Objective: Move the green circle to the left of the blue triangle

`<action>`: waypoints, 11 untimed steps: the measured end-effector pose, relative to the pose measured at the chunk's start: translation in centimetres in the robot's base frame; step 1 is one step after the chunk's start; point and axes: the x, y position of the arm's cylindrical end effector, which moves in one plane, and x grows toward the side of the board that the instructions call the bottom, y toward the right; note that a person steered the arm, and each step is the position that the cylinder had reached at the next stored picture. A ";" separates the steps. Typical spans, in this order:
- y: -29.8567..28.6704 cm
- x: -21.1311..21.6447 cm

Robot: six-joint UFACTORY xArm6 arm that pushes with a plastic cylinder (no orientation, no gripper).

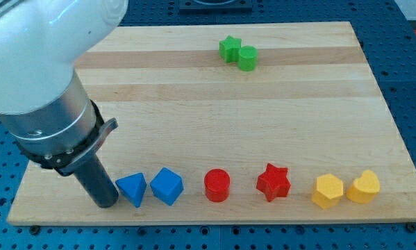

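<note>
Arm's big white body [41, 48] is cut off by the view's top and left edges. My tip [107, 203] sits just beside the blue triangle [132, 189]; contact unclear.

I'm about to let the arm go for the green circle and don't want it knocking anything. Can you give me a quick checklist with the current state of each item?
1. Green circle in view, at the view's top: ok.
2. Circle free of neighbours: not ok, the green star touches or nearly touches its left side.
3. Blue triangle in view, in the bottom row: ok.
4. Spot left of the triangle free: not ok, my tip stands right there, beside the triangle.
5. Tip touching the triangle: cannot tell, they are very close.
6. Board between the bottom row and the green pair free of blocks: ok.
</note>
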 end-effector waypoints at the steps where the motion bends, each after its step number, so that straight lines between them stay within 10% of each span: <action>1: -2.8 -0.7; 5: 29.4 -17.6; 9: 26.9 -31.0; 11: 19.8 -29.9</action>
